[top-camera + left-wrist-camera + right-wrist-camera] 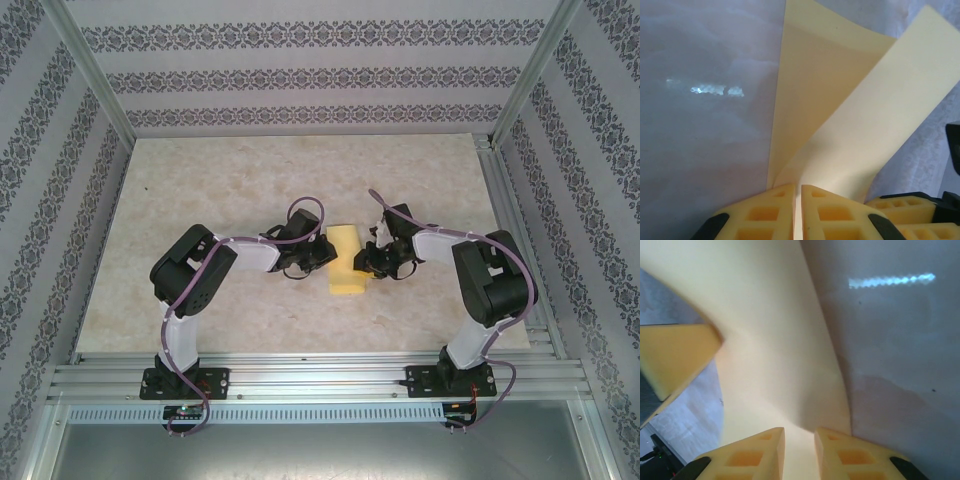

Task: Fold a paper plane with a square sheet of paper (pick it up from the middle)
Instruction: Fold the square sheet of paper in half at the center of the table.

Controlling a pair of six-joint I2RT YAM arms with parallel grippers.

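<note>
Looks like the first fold, under way. Holding the pale-yellow square sheet of thin paper [345,262] at the middle of the marbled beige counter [200,200], lifted and curled, from both sides: pinched almost fully closed on its left edge with the left pincer [797,187], closed to a narrow gap on its right edge with the right pincer [799,432]. Next, probably: carry one edge over onto the other, keep both edges aligned, then press along the crease without letting the sheet slip
</note>
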